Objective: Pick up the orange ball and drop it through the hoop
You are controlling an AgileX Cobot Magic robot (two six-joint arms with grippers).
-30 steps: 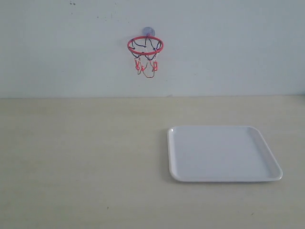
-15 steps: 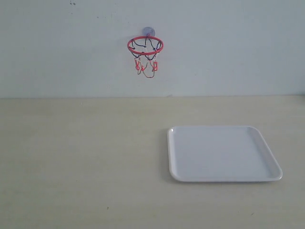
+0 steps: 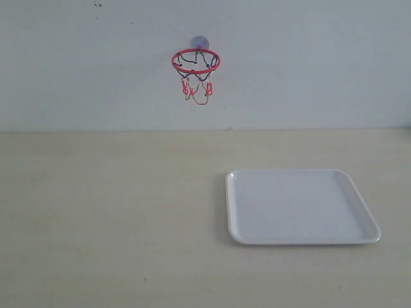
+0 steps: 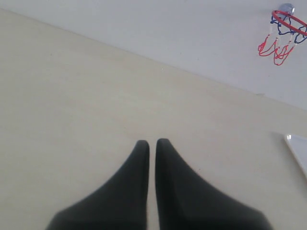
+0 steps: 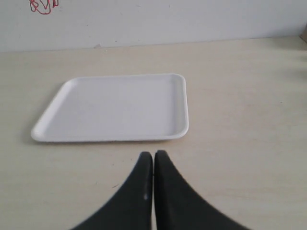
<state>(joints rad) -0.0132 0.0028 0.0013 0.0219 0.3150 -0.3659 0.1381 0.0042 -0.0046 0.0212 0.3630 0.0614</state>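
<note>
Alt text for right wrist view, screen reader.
The right gripper, shut on nothing, hovers over a pale table just short of a bare white tray. Beyond, the red net of the hoop hangs on the white wall.

change: none visible | view: exterior | span: last second

We had the exterior camera facing the wall (image 3: 308, 64) across the table (image 3: 103, 205), while both wrist cameras looked low and close over it, all three sharing the hoop (image 3: 196, 62) and white tray (image 3: 298, 206).
</note>
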